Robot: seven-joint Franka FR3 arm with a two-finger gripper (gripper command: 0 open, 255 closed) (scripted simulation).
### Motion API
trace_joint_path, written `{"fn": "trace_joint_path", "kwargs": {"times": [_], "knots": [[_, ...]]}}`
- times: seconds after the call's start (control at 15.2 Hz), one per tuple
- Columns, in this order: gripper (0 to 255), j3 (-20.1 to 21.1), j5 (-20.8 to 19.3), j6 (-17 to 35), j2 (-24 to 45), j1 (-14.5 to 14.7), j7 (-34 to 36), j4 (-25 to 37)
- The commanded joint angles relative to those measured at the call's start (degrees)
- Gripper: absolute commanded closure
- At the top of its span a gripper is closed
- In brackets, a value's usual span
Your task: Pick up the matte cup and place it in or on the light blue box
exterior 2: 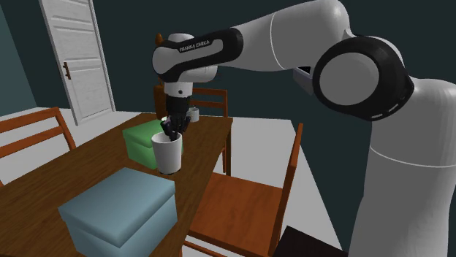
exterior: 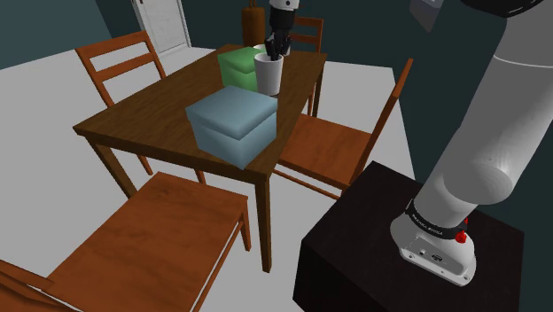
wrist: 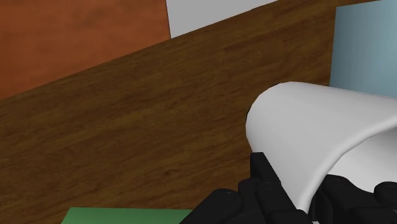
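One white cup [exterior 2: 167, 153], rim clasped by the gripper [exterior 2: 172, 133].

Place type: dining room in a home.
Counter [exterior: 151, 120]: dark wood, four-legged dining-table form.
Seating: wooden slat-back chairs [exterior: 323, 146] set around the counter.
Door [exterior 2: 77, 58]: white, panelled.
Walls [exterior 2: 131, 51]: dark teal.
Floor [exterior: 44, 97]: light grey.

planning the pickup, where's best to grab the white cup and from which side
Probably the rim wall, from above: the white cup stands upright, mouth open, with the green box close beside it. The end effector clasps it so, one finger inside, one outside.
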Motion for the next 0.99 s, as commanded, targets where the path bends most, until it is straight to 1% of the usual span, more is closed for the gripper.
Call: {"fn": "trace_joint_path", "kwargs": {"times": [0.0,0.92], "knots": [[255,0.0,-0.1,-1.6,-0.2,0.0,0.3,1.5],[255,-0.2,0.0,-13.0,1.5,-0.4,1.4,14.6]]}}
